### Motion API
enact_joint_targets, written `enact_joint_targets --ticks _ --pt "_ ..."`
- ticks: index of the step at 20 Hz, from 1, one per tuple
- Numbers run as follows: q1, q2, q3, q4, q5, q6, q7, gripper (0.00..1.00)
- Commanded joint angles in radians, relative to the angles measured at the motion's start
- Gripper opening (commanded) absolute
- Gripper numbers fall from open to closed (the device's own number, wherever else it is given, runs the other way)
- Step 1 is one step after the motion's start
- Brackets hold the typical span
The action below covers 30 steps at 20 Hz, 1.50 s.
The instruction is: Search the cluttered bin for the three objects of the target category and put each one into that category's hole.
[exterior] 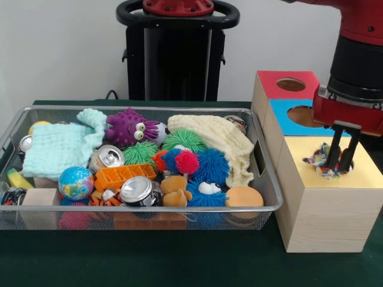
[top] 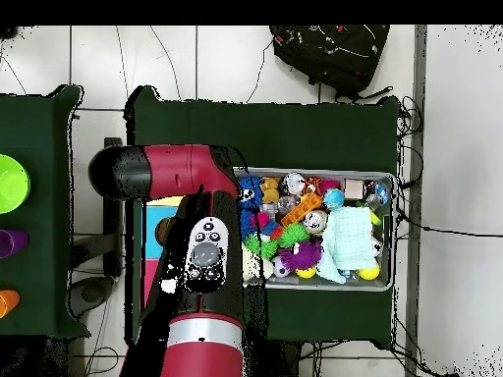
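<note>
My gripper (exterior: 341, 160) hangs over the yellow-topped wooden cube (exterior: 371, 173) at the right. Its fingers stand close together on a crumpled cloth with a multicoloured print. The cloth rests at the level of the cube's top and covers the round hole. The wire-mesh bin (exterior: 179, 208) lies left of the cubes, full of clutter; no other cloth with such a print shows in it. In the overhead view my arm (top: 201, 255) hides the gripper and most of the cubes, and the bin (top: 391, 236) lies to its right.
A blue-topped cube (exterior: 287, 116) and a red-topped cube (exterior: 269, 81) stand behind the yellow one. The bin holds a purple googly-eyed plush (exterior: 128, 127), spiky balls (exterior: 210, 164), cans (exterior: 136, 190), a globe ball (exterior: 76, 182), a mint cloth (exterior: 57, 146) and a cream cloth (exterior: 218, 137).
</note>
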Motion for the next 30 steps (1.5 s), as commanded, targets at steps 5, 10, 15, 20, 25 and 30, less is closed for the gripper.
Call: enact_joint_targets --ticks 5,10,15,20,25,30 --pt "-0.004 0.113 0.077 0.121 0.092 -0.070 0.239 0.00" --pt "0.003 0.077 0.092 0.177 0.143 -0.032 0.239 0.00" --pt "-0.005 0.036 0.112 0.258 0.168 -0.038 0.188 0.00" --pt "0.003 0.012 0.116 0.325 0.190 -0.058 0.171 0.00" --pt "0.008 0.046 0.106 0.328 0.173 -0.141 0.154 0.00" --pt "0.005 0.109 0.081 0.256 0.145 -0.192 0.133 0.00"
